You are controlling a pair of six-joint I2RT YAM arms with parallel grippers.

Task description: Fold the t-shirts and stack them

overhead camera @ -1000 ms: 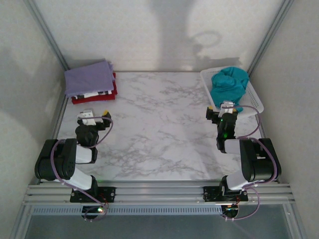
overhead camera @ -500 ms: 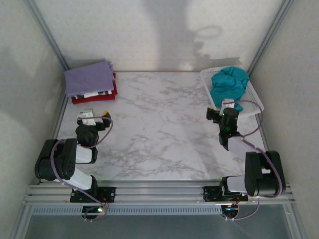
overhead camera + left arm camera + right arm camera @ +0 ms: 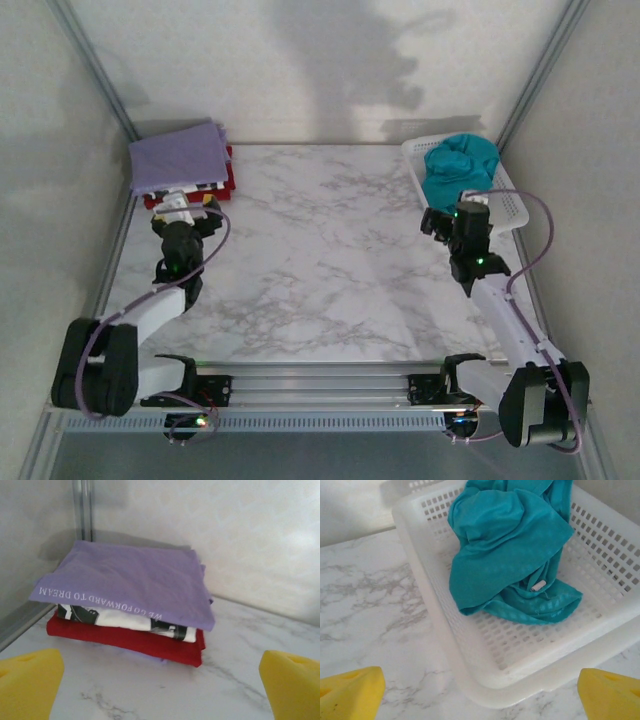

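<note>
Both arms have risen since the earlier frame, the left gripper [image 3: 190, 203] by the stack [image 3: 180, 160] and the right gripper [image 3: 468, 205] by the basket [image 3: 515, 205].

Top view: teal shirt [image 3: 458, 170] crumpled in the basket, far right. Both jaws gape wide, empty.

Left wrist: lavender shirt [image 3: 130, 577] over patterned shirt [image 3: 125, 620] over red shirt [image 3: 125, 637], all folded.

Right wrist: teal shirt [image 3: 510, 545] bunched mid-basket. Judged soft, light and limp, so it will sag and unfurl when lifted. Best hold is probably a raised fold on the near side. The basket may slide.
</note>
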